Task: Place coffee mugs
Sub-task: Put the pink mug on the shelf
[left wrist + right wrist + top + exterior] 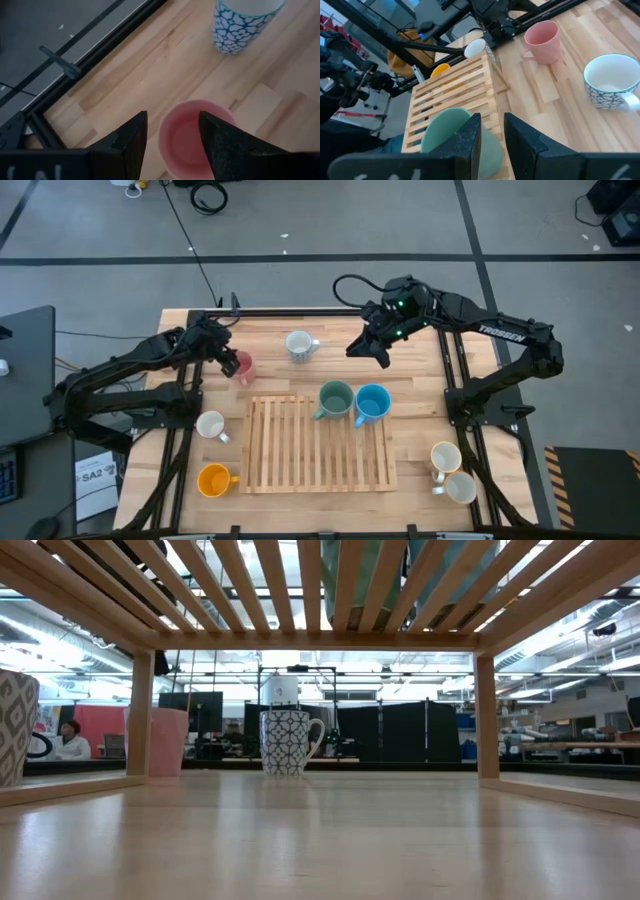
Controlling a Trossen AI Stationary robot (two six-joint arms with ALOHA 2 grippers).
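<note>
A pink mug (241, 366) stands upright on the table at the far left, beyond the wooden slatted rack (300, 450). My left gripper (172, 132) is open just above the pink mug (187, 137), one finger outside its rim and one over its hollow; I see no touch. My right gripper (378, 355) hangs empty above the table's far middle, its fingers a narrow gap apart (492, 135). A dark green mug (335, 398) and a blue mug (372, 402) stand on the rack's far right corner. A white patterned mug (298, 345) stands on the table beyond the rack.
A white mug (211, 425) and an orange mug (214, 479) stand left of the rack. Two cream mugs (445, 457) (460, 486) stand at the near right. In the low view the pink mug (167, 742) and the patterned mug (288, 742) show beyond the rack's legs.
</note>
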